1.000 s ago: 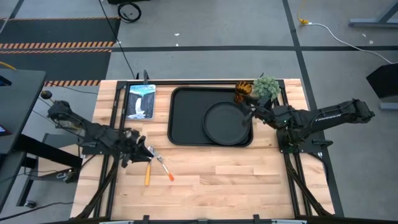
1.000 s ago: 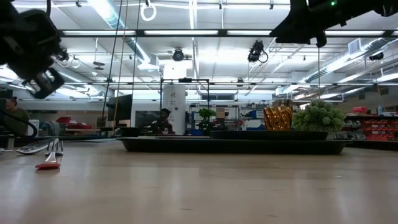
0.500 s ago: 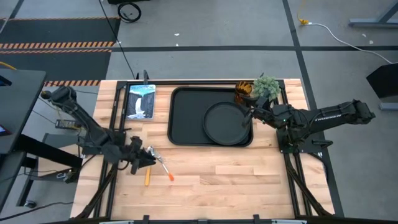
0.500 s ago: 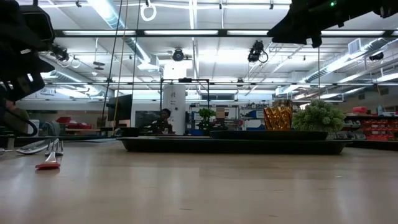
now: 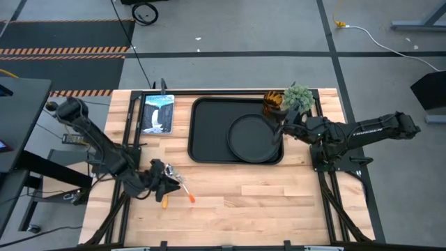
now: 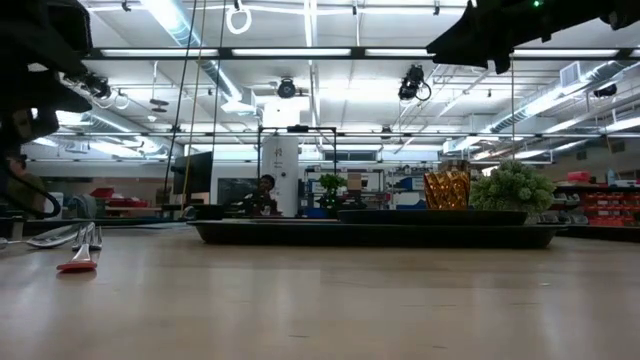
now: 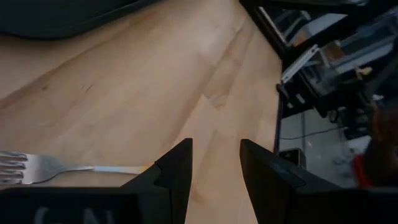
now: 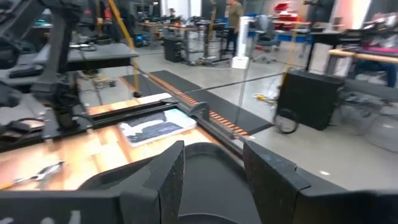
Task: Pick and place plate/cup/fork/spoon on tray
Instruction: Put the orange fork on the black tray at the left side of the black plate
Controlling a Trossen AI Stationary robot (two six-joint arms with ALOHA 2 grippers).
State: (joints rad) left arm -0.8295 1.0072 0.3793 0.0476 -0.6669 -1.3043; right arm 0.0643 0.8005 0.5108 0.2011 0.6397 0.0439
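Observation:
The black tray lies at the far middle of the table, and the round black plate lies flat in its right half. The amber cup stands in the tray's far right corner; it also shows in the low view. The fork and spoon lie side by side on the table near the front left, their orange handles toward the near edge. My left gripper hangs open just above them, touching nothing. My right gripper is open above the plate's right edge.
A small green plant stands right of the cup. A printed card lies left of the tray. Bare wood stretches along the near half of the table. A person sits far off in the room.
My left gripper has moved toward the table's near edge and a little to the right, coming over the handles of the fork and spoon. The fork, spoon, plate and cup have stayed in place.

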